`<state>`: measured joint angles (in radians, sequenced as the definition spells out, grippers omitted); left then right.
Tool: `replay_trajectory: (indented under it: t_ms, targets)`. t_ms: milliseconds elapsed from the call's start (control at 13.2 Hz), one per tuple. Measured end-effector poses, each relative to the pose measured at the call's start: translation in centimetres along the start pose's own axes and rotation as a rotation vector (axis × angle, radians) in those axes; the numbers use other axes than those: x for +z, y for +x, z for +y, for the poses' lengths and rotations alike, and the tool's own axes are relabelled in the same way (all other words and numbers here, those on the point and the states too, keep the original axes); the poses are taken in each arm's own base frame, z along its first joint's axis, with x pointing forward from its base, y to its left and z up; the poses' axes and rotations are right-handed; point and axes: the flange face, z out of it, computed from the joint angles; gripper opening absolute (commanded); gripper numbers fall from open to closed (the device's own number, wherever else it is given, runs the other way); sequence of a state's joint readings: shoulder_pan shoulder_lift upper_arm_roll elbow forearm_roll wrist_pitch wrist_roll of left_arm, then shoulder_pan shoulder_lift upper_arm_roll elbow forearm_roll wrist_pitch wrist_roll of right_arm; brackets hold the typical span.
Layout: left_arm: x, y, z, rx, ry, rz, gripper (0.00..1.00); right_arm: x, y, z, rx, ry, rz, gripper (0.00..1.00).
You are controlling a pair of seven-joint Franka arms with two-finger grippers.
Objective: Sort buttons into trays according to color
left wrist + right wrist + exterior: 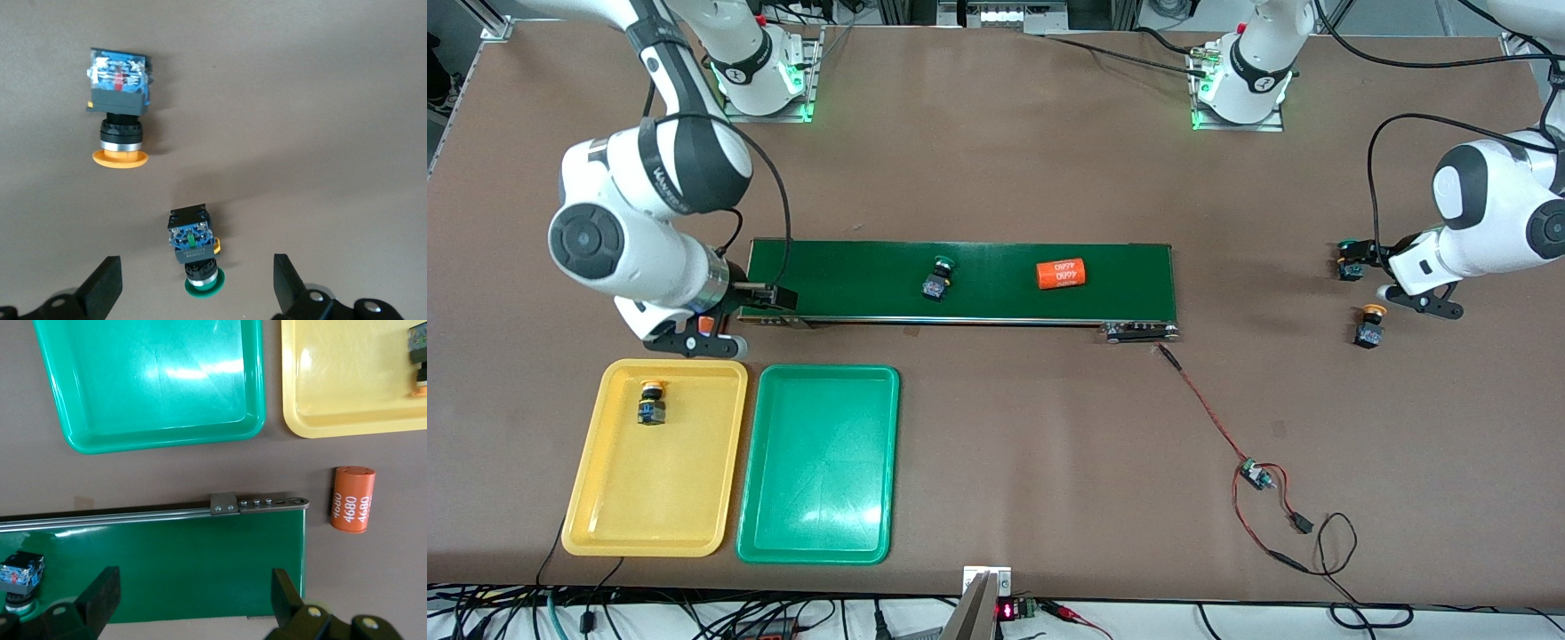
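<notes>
One yellow-capped button (652, 402) lies in the yellow tray (605, 498). The green tray (818, 533) beside it holds nothing. A green-capped button (937, 277) lies on the dark-green belt. At the left arm's end of the table, a green-capped button (1349, 260) and a yellow-capped button (1368, 325) lie on the bare table. My left gripper (1353, 253) hangs open over that green button (195, 250), which sits between its spread fingers (103, 287) without touching them. My right gripper (193, 597) is open and holds nothing, over the belt's end by the trays.
The conveyor belt (854, 293) carries an orange numbered cylinder (1061, 274). Another orange cylinder (353, 499) lies on the table between the belt's end and the yellow tray (333, 420). A red-and-black cable with a small board (1258, 476) trails nearer the front camera.
</notes>
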<state>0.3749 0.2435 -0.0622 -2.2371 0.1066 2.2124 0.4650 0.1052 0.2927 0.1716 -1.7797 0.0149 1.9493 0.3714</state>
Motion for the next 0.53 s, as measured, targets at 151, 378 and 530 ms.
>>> replay_trajectory:
  t_ms: [151,378,530]
  targets:
    - [1.1,-0.2,-0.6,-0.035,-0.004,0.007,1.0,0.9,-1.7,0.5,-0.001,0.008,0.05,1.0]
    - [2.6,-1.0,-1.8,-0.066,-0.02,0.001,1.0,3.0,-5.2,0.4,0.03,0.01,0.093,1.0]
    - [3.3,-1.4,-2.1,-0.077,-0.022,0.01,1.0,3.6,-7.4,-1.1,0.055,0.007,0.095,1.0]
